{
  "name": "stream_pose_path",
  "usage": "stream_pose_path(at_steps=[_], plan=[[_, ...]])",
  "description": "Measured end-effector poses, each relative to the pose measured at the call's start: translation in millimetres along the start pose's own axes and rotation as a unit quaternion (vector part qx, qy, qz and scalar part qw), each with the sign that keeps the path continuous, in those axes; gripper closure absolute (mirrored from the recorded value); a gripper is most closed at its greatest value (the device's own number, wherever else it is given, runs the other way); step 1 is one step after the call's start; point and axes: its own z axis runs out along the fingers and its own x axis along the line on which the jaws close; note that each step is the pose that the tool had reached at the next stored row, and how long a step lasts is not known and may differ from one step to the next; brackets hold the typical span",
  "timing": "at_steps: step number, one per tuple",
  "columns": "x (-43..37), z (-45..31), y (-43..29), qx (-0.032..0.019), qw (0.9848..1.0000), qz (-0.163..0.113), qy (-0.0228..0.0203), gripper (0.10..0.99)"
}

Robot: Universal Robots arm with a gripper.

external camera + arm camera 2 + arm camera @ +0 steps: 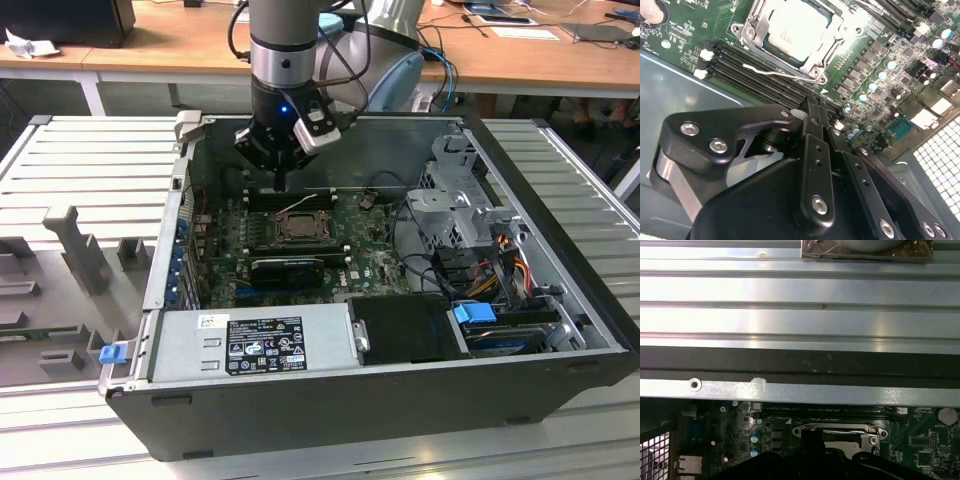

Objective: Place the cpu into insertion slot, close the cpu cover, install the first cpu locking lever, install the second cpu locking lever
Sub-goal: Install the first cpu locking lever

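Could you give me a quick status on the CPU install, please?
Claw shut, empty, hovering near the cpu. Cpu seated, cpu cover down over it. One lever wire looks unlatched. Nothing seen in the way.

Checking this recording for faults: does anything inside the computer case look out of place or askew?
One wire locking lever sits swung away from the cpu cover, lying over the memory slots rather than latched. Otherwise nothing looks damaged.

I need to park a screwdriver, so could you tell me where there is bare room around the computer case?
The ribbed metal table is bare on the exterior view's right of the computer case, and on that view's left beyond the grey fixtures. Inside is crowded: gripper, motherboard, cables, drive cage.
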Motion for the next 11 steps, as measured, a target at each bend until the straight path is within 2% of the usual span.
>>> stream_pose_path(at_steps=[4,5,6,8,11], plan=[[-0.2,0.5,0.0,0.0000,1.0000,0.000,0.0000,0.980],[-0.2,0.7,-0.2,-0.0022,1.0000,0.000,-0.0004,0.980],[-0.1,0.9,-0.7,-0.0126,0.9999,0.000,-0.0008,0.980],[-0.2,1.2,-1.1,-0.0212,0.9998,-0.001,-0.0011,0.980],[-7.4,8.1,-1.2,-0.0221,0.9997,-0.005,-0.0008,0.980]])
